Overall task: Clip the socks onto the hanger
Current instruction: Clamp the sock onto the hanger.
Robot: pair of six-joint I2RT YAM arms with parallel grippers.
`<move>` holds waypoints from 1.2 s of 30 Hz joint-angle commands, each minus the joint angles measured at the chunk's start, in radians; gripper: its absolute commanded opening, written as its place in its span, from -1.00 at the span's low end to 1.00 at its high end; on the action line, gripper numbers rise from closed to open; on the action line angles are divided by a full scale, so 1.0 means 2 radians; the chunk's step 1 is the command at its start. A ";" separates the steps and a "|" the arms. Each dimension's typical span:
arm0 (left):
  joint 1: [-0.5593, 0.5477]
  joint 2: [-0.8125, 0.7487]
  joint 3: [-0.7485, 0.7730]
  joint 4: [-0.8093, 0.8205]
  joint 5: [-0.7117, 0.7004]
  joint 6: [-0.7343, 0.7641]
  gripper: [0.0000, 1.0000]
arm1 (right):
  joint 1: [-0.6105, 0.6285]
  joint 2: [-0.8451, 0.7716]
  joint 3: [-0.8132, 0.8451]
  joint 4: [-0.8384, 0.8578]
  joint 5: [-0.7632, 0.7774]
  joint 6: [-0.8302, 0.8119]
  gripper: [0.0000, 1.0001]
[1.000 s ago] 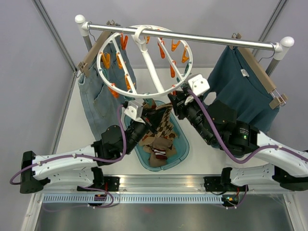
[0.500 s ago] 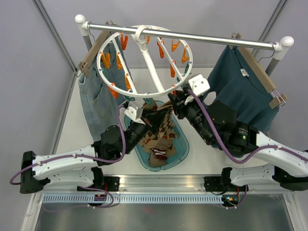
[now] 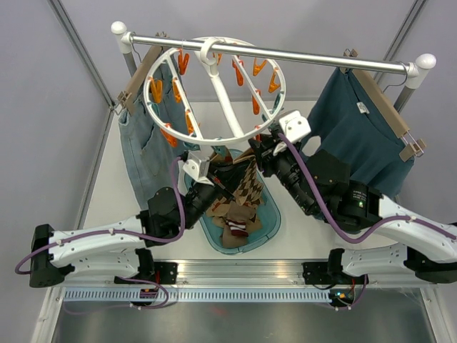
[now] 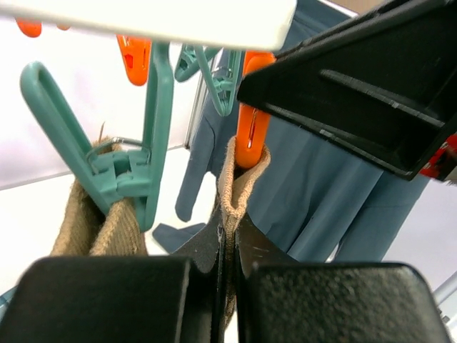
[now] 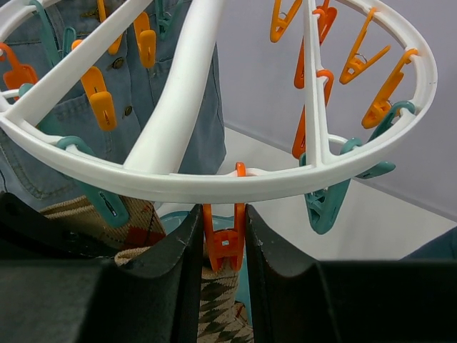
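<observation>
Left gripper (image 4: 226, 286) pinches the soft, limp sock (image 4: 237, 191) right at its cuff edge; right gripper (image 5: 223, 230) squeezes the orange clothespin (image 5: 224, 250).

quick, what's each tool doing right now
Left tool: shut on the cuff of a sock.
Right tool: shut on an orange clothespin hanging from the hanger.

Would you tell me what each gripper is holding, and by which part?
The left gripper pinches a sock just below its cuff edge; the right gripper squeezes an orange clip by its sides.
</observation>
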 commanded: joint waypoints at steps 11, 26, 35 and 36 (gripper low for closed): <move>0.000 -0.006 -0.005 0.058 0.015 -0.024 -0.95 | 0.003 -0.002 -0.018 0.027 0.010 -0.004 -0.99; 0.001 -0.083 -0.022 -0.013 -0.101 -0.048 -0.95 | 0.002 -0.047 -0.028 -0.094 0.004 0.134 0.38; 0.001 -0.159 -0.016 -0.110 -0.145 -0.061 -0.95 | 0.003 -0.073 -0.084 -0.100 0.028 0.161 0.40; 0.001 -0.167 -0.014 -0.119 -0.151 -0.061 -0.95 | 0.002 -0.073 -0.088 -0.100 0.027 0.162 0.40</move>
